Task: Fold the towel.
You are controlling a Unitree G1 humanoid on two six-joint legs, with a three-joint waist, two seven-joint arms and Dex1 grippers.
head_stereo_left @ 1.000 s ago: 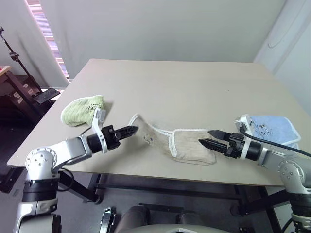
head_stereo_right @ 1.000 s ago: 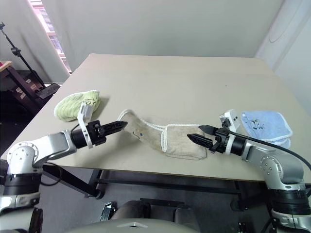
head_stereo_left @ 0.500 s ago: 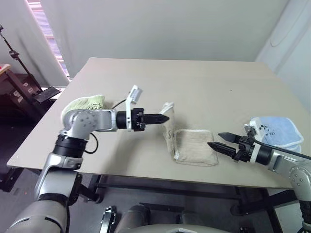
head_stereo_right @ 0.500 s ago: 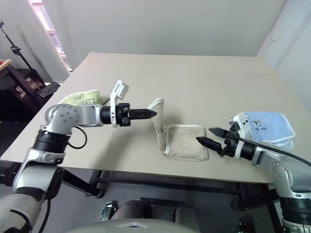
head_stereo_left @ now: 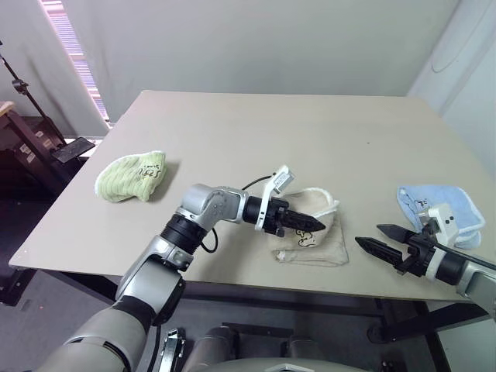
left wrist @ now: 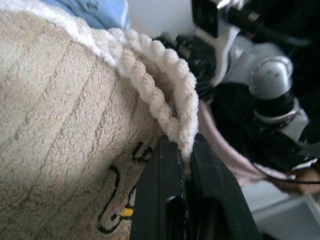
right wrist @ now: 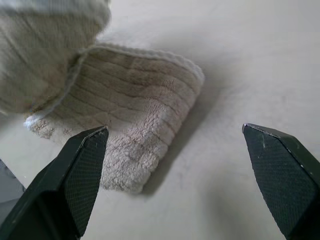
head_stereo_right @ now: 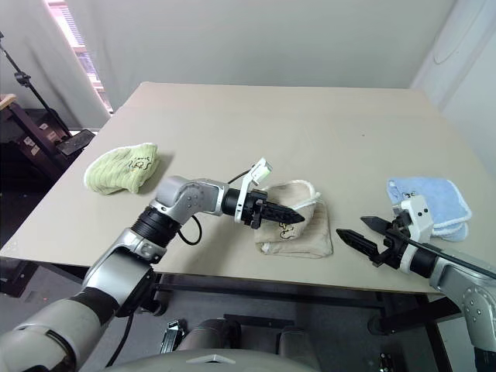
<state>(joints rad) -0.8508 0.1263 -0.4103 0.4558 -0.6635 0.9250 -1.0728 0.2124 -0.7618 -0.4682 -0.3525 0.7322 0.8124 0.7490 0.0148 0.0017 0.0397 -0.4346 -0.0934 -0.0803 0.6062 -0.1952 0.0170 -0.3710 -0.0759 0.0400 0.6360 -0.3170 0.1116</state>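
The beige towel (head_stereo_left: pixel 314 246) lies bunched near the table's front edge, its near part flat and a flap with white corded edging lifted over it. My left gripper (head_stereo_left: pixel 314 225) reaches across from the left and is shut on that corded edge (left wrist: pixel 170 100), holding the flap just above the lower layer. A handwritten mark (head_stereo_left: pixel 304 239) shows on the flap. My right gripper (head_stereo_left: pixel 370 235) stands open to the right of the towel (right wrist: pixel 135 115), apart from it, with nothing between its fingers (right wrist: pixel 80 170).
A light green cloth (head_stereo_left: pixel 132 177) lies at the table's left side, a light blue cloth (head_stereo_left: pixel 438 203) at the right near my right arm. The tan table (head_stereo_left: pixel 256 132) stretches bare behind the towel. Its front edge runs just below the towel.
My left gripper has swung right with the towel's end, carrying it over the part lying on the table. My right gripper has drawn back to the right, still open.
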